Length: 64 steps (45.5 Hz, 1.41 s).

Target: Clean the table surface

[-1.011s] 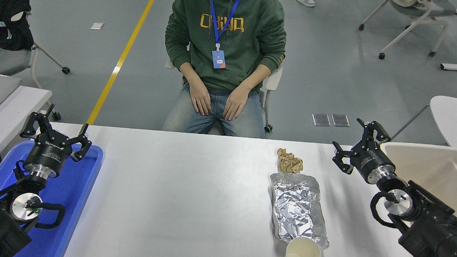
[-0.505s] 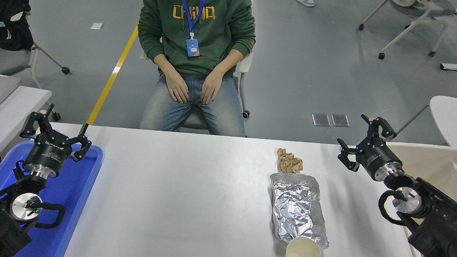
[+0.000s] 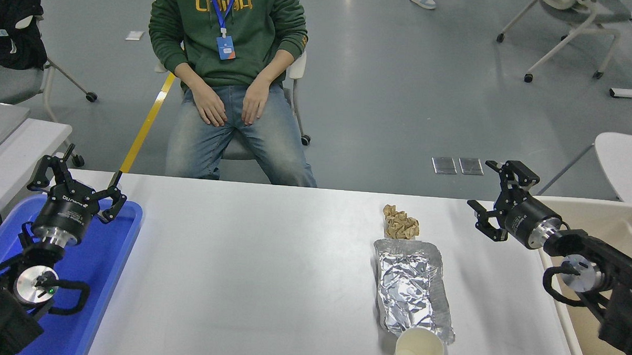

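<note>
Worktop [image 3: 270, 281] spread wide below both arms, litter gathered near its right edge: crumpled brown paper [image 3: 400, 223], foil sheet [image 3: 413, 288], paper cup [image 3: 418, 351]; right gripper [image 3: 491, 202] jaws apart above that edge, seemingly readied for pickup; left gripper [image 3: 79, 177] parked, jaws apart, over blue tray [image 3: 110, 275].

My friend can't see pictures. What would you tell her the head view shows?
A white table holds a crumpled brown paper ball, a foil sheet and a paper cup. The open right gripper hovers near them; the open left gripper sits over a blue tray. A person sits beyond.
</note>
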Each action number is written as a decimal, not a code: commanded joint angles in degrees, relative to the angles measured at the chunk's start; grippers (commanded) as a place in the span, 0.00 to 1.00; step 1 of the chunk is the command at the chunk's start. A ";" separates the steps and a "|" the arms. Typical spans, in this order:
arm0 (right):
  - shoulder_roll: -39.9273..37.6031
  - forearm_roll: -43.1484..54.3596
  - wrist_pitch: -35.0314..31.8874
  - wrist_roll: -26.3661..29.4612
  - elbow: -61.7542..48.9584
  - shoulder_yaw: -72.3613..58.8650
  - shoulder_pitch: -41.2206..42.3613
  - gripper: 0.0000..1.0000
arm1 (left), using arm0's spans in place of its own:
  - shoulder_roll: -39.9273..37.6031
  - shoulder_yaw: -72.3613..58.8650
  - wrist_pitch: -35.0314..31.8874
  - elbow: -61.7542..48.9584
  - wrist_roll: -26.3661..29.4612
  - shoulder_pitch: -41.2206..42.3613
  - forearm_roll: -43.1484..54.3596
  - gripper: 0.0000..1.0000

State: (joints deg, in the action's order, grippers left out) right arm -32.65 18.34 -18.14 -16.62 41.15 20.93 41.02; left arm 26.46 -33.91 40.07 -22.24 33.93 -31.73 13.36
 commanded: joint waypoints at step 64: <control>-30.37 58.74 5.66 9.06 51.57 -15.83 -7.36 1.00 | 0.00 -0.02 0.01 0.00 0.00 0.00 0.00 1.00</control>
State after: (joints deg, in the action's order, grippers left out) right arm -64.71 77.76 -13.72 -13.64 92.15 6.87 33.84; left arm 26.41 -33.93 40.08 -22.24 33.92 -31.73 13.36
